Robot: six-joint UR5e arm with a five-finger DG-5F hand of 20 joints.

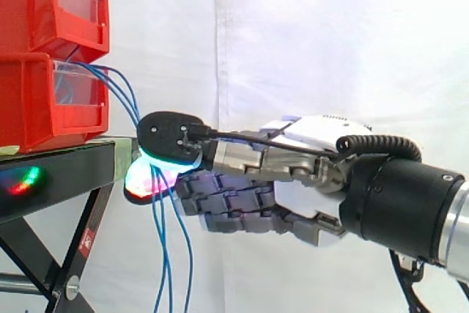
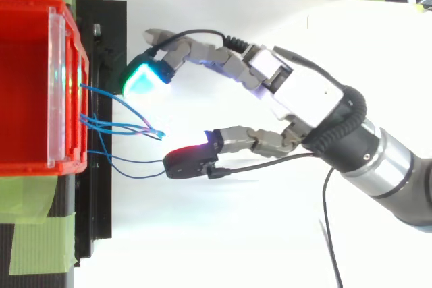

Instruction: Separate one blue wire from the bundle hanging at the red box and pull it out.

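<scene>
The hand (image 2: 297, 92) reaches in from the right, level with the edge of the black desk (image 1: 66, 174), and its fingers are spread wide apart, closed on nothing. From above the gap is plain. One fingertip (image 2: 143, 80) glows cyan-green toward the top of the view. Another (image 2: 189, 162), dark-backed with a red glow, sits lower down. Between them lies the bundle of blue wires (image 2: 118, 125).

The wires come out of the front of the lower red box (image 1: 44, 108), which stands on the desk with a second red box (image 1: 37, 5) stacked on top of it. From the side they arc over the box's lip, drop past the desk edge and hang straight down out of view. On the way they pass behind the dark-backed fingertip and across a pink-glowing pad (image 1: 143, 179) just below it.

In the top view most strands gather to a point in the middle of the gap, clear of both tips. Two strands run apart from the rest, looping low from the box toward the dark-backed tip. They appear to touch that pad, though the contact is hard to make out. Behind it all hangs the white curtain (image 1: 308, 34), and green tape (image 2: 34, 241) lies beside the box.
</scene>
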